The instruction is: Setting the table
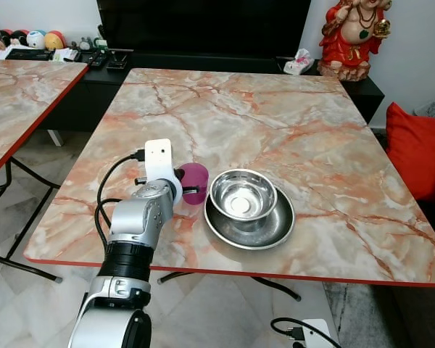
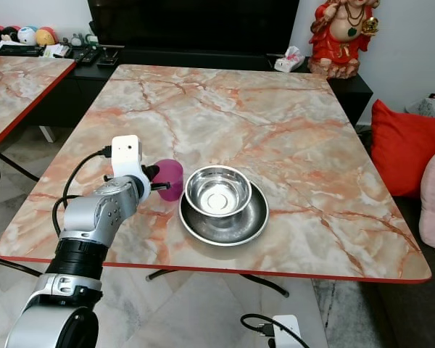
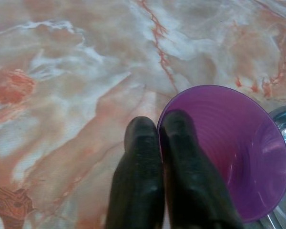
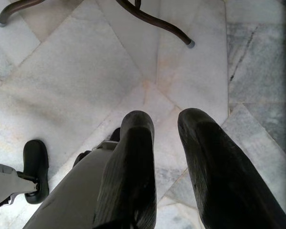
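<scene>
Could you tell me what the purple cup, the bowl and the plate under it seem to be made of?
The purple cup, pinched at its rim by the left gripper, looks like translucent plastic: light glows through its wall. The bowl and the plate beneath it look like polished stainless steel, silver with mirror-like reflections.

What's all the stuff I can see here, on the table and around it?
Purple cup: one, near table edge, just left of the steel dishes, rim pinched by the left gripper.
Steel bowl: one, silver, sitting in the plate.
Steel plate: one, silver, near table edge.
Table: one, orange marble pattern, red edge.
Second table: one, same pattern, far left.
Statue: one, red, on the dark cabinet behind.
Cushion: one, red, right.
Left gripper: shut on the cup's rim.
Right gripper: open, hanging over the floor.
</scene>
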You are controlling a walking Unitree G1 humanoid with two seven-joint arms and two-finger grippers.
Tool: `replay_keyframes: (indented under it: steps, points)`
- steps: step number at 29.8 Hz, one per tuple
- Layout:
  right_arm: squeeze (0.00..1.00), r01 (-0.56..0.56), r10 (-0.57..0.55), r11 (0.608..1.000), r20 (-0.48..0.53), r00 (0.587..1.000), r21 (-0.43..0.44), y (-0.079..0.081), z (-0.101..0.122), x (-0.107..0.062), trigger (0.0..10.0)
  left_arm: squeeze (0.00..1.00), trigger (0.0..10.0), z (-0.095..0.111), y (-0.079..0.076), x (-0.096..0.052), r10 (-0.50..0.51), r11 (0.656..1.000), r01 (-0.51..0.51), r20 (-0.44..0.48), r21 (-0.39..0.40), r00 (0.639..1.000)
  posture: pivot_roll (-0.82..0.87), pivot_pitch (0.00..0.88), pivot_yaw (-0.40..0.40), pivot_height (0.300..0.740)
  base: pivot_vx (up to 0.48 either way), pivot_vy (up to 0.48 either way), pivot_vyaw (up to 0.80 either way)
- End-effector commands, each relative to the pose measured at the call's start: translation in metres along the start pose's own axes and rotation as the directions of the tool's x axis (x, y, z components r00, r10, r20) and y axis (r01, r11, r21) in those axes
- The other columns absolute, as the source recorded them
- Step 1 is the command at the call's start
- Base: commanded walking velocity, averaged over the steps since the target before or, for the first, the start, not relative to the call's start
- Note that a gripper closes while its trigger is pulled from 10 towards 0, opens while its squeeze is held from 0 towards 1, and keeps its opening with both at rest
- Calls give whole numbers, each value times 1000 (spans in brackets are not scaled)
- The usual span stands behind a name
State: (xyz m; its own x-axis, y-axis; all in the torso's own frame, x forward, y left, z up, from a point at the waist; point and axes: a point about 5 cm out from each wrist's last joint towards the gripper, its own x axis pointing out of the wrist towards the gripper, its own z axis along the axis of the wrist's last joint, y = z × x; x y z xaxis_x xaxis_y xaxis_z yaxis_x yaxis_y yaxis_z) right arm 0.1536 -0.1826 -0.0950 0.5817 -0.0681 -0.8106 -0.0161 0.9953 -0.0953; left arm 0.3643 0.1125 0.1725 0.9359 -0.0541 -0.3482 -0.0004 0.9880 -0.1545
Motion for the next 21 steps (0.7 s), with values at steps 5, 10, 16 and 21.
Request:
replay_keyframes:
  steps: [5, 10, 16, 21]
  points:
    - [0, 1, -1, 1000, -15, 1000, -2, -2, -4, -1, 10000, 561, 10000, 3, 2, -2, 17, 1000, -17, 24, -5, 1000, 38, 17, -27, 740, 0, 0, 0]
    - [0, 1, -2, 1000, -17, 1000, -6, -1, -4, -1, 10000, 557, 10000, 5, 1, -2, 20, 1000, -19, 36, -15, 999, 37, 18, -27, 740, 0, 0, 0]
    - [0, 2, -2, 1000, -16, 1000, -8, -1, -4, -1, 10000, 553, 10000, 5, 1, -1, 19, 1000, -18, 37, -16, 999, 38, 18, -26, 740, 0, 0, 0]
    - [0, 3, -3, 1000, -14, 1000, -7, -1, -3, -1, 10000, 518, 10000, 5, 2, -1, 23, 1000, -22, 39, -18, 999, 38, 19, -26, 740, 0, 0, 0]
